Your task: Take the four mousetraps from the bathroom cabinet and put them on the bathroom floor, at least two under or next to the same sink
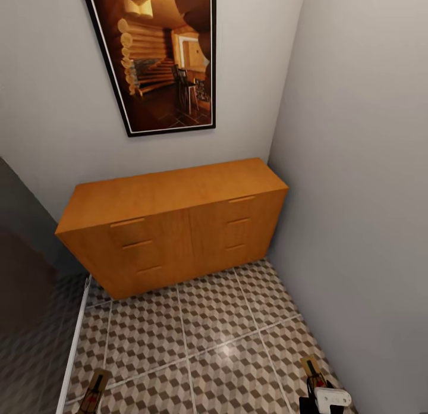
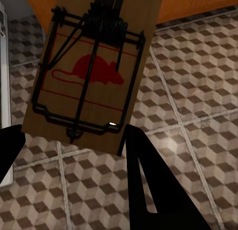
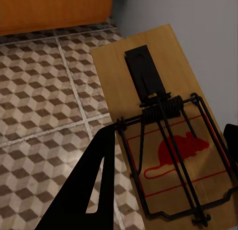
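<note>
**Mousetraps: one carried in each gripper, above the tiles in front of the cabinet**

The mousetraps in sight are two flat tan wooden rectangles with black wire springs and a red mouse printed in the middle. One mousetrap (image 2: 89,71) sits between the dark fingers of the left gripper (image 2: 69,145), held by its short end so the board projects forward, face toward the wrist camera. The other mousetrap (image 3: 163,136) is held across its middle, by its long sides, by the right gripper (image 3: 168,190). Both sets of jaws are closed on their boards, gripping at the edge; that hold seems chosen to keep the fingers clear of the wire bar and spring and to leave the flat underside free to meet the floor.

From the head view, the left-hand trap (image 1: 95,390) and the right-hand trap (image 1: 313,369) show at the lower edge, well apart, each above the bathroom floor (image 1: 196,336) of square tiles with a brown, beige and white cube pattern. Whether either board touches the tiles cannot be told.

The wide, low orange-brown wooden cabinet (image 1: 172,223) stands against the wall under a dark-framed picture (image 1: 157,57), its drawer fronts all shut. With both arms loaded, the carry phase looks under way: these traps need a spot on the patterned tiles, and at least two of the four must end up by the basin.
</note>
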You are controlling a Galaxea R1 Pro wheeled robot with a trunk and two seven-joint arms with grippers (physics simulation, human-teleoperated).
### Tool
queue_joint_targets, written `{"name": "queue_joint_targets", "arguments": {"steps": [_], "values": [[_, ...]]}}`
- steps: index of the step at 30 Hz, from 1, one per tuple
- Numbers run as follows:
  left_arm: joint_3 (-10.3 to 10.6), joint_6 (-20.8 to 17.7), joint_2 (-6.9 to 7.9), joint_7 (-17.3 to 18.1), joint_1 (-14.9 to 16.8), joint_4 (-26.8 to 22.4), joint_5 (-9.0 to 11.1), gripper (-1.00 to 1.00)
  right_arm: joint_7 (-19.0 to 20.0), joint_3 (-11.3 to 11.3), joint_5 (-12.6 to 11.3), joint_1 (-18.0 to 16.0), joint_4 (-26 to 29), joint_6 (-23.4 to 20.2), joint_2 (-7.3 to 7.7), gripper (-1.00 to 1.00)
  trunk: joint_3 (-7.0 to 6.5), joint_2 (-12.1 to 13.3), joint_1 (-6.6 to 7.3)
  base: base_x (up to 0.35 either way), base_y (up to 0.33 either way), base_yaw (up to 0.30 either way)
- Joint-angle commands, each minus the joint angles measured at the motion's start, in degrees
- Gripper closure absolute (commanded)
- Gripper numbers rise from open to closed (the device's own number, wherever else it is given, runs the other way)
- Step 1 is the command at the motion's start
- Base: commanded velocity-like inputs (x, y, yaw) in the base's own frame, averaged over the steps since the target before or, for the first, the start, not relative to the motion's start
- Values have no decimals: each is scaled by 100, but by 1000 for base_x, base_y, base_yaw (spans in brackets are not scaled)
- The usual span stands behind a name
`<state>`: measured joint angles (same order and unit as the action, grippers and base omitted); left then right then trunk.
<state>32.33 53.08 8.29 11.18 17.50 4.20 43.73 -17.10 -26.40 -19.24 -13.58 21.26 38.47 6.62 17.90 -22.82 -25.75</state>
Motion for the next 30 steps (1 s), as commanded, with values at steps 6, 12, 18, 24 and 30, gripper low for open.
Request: {"name": "queue_joint_targets", "arguments": {"steps": [6,12,18,24,30], "values": [[28,18,-3,42,8,19,48,100,-48,-50,-27,-5,1,11,1,100,-24,-10,-3,0,0,0],[28,18,-3,42,8,19,48,100,-48,-50,-27,-5,1,12,1,100,-54,-10,-3,0,0,0],[28,18,-3,42,8,19,48,100,-48,-50,-27,-5,1,11,0,100,-83,-10,-3,0,0,0],[28,18,-3,42,8,20,48,100,-48,-50,-27,-5,1,11,-1,100,-108,-10,-3,0,0,0],[28,18,-3,42,8,20,48,100,-48,-50,-27,-5,1,11,-3,100,-128,-10,-3,0,0,0]]}}
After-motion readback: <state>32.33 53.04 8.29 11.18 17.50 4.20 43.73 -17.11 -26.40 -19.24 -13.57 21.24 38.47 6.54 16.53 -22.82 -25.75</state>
